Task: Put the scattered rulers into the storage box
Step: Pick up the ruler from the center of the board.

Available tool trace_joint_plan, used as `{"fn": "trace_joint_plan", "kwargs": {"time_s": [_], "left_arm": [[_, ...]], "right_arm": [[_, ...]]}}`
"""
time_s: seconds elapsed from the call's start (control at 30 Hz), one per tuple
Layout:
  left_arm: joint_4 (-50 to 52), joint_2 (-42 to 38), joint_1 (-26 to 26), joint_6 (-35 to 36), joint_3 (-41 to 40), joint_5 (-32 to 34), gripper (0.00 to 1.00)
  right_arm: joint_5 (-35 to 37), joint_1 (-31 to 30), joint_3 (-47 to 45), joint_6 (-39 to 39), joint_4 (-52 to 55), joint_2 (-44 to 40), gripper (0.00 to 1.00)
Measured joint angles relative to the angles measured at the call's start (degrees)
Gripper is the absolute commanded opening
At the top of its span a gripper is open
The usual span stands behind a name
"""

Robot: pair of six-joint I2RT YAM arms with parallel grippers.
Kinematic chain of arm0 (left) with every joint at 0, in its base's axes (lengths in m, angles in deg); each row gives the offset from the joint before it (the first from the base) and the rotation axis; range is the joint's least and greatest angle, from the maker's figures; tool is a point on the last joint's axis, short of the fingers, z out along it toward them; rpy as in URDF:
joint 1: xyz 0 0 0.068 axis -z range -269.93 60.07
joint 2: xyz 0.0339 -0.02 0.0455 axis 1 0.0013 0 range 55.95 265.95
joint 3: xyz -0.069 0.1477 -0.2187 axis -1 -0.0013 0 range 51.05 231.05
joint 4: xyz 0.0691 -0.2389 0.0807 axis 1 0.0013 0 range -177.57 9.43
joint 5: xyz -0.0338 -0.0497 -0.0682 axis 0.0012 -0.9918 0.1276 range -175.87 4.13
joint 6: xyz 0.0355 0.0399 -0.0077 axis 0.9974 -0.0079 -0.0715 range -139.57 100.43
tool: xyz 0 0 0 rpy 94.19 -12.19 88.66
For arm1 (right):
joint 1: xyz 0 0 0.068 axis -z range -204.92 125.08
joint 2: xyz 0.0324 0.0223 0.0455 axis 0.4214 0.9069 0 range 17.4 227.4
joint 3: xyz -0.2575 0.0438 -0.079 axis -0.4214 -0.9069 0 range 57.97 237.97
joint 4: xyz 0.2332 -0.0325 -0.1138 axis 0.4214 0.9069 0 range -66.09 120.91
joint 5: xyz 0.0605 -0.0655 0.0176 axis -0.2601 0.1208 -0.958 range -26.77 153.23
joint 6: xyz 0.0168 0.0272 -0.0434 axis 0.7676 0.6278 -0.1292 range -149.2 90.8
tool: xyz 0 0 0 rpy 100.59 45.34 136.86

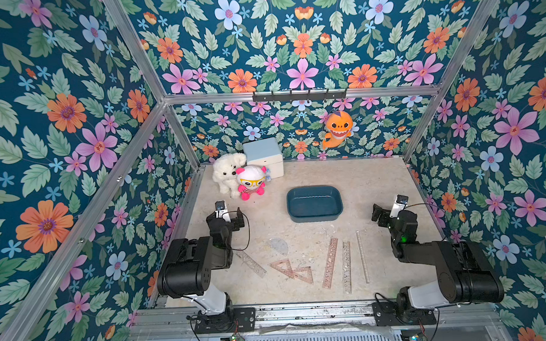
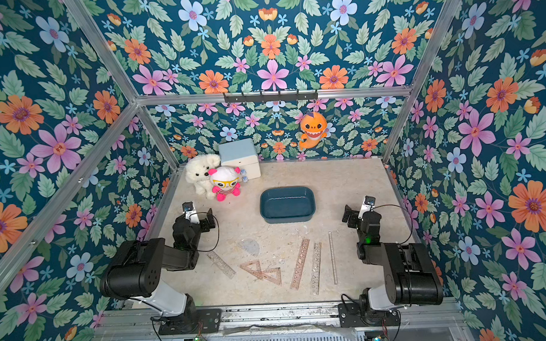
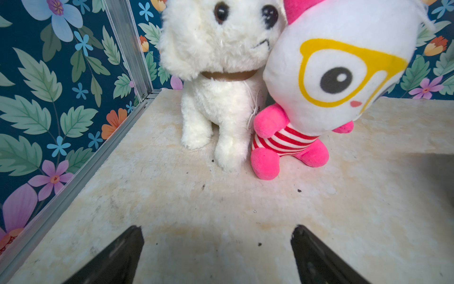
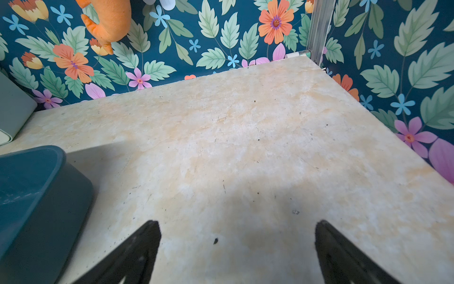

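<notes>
Several clear and pinkish rulers lie flat on the near half of the table in both top views: a straight strip (image 1: 251, 263), a protractor (image 1: 279, 246), two touching triangles (image 1: 283, 267) (image 1: 303, 274), and three more strips (image 1: 330, 263) (image 1: 347, 267) (image 1: 362, 257). The dark teal storage box (image 1: 315, 218) (image 2: 287, 219) stands empty behind them at mid-table; its corner (image 4: 36, 196) shows in the right wrist view. My left gripper (image 1: 229, 215) (image 3: 217, 233) is open over bare table, left of the box. On the box's right, my right gripper (image 1: 387, 212) (image 4: 237, 228) is open and empty too.
A white plush dog (image 1: 228, 172) (image 3: 216, 73) and a pink-and-white doll (image 1: 251, 181) (image 3: 331, 81) sit at the back left, right ahead of the left gripper. A pale blue cube box (image 1: 263, 156) stands behind them. An orange plush (image 1: 337, 128) hangs on the back wall.
</notes>
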Motion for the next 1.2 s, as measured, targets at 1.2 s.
{"fn": "trace_joint_plan", "kwargs": {"time_s": [1.2], "left_arm": [[35.60, -12.07, 19.41, -6.56, 21.92, 24.50, 0.99]], "right_arm": [[8.81, -8.15, 18.40, 15.23, 42.80, -26.25, 0.99]]}}
